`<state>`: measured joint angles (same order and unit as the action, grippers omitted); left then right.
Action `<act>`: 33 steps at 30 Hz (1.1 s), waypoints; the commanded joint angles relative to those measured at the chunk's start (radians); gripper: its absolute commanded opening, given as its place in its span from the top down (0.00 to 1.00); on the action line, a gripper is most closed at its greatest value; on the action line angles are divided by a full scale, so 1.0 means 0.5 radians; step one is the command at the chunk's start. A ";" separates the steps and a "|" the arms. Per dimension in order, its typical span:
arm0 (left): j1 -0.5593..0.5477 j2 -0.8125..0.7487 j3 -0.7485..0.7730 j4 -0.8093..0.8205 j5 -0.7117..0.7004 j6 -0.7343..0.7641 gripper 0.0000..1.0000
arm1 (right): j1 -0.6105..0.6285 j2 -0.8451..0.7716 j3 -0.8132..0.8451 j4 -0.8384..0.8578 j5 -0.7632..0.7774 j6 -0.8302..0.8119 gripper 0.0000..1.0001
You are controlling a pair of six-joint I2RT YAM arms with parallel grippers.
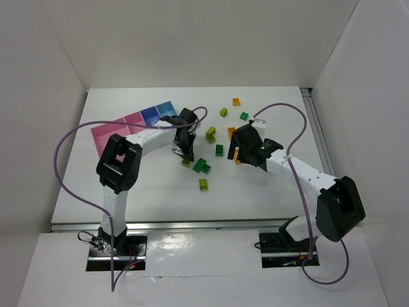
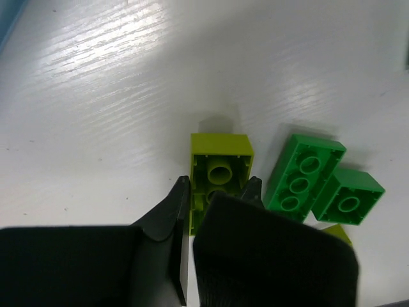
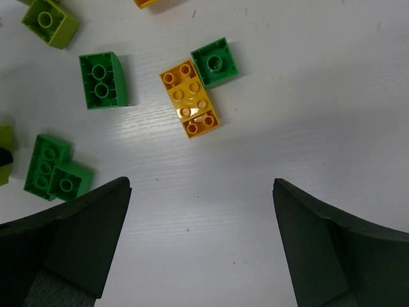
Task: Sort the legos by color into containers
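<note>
Lime-green brick [image 2: 220, 153] tight inside left tool [image 2: 218, 187]; right tool [image 3: 201, 185] apart, orange brick [image 3: 190, 98] ahead.

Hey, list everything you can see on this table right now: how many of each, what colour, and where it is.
containers: one joined row, pink bins then blue bins, far left of the table.
orange legos: about three, one far centre, the others beside the right arm's head.
dark green legos: about four, scattered mid-table, two of them touching in an L.
lime legos: about five, scattered mid-table.
table: one, white.
cables: two, purple, one looping off each arm.
left gripper: black, jaws either side of one of the lime legos, contact unclear.
right gripper: black, jaws wide open, holding nothing, over bare table.
</note>
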<state>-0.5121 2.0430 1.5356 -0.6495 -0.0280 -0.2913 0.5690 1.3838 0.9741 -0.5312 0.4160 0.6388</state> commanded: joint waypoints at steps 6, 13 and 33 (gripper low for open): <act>0.223 -0.257 0.257 -0.168 0.013 -0.098 0.98 | -0.003 -0.016 0.043 -0.076 0.110 0.036 0.00; 0.588 -0.352 0.392 -0.207 -0.042 -0.378 0.98 | -0.003 -0.016 0.025 -0.057 0.110 0.036 0.00; 0.859 0.032 0.816 -0.241 -0.085 -0.467 0.29 | 0.258 0.174 0.175 -0.131 0.141 -0.130 0.02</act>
<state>-0.0822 2.1460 1.9621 -0.7708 -0.0456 -0.5282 0.6708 1.4555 1.0416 -0.5716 0.4751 0.5961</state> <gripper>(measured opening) 0.721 0.982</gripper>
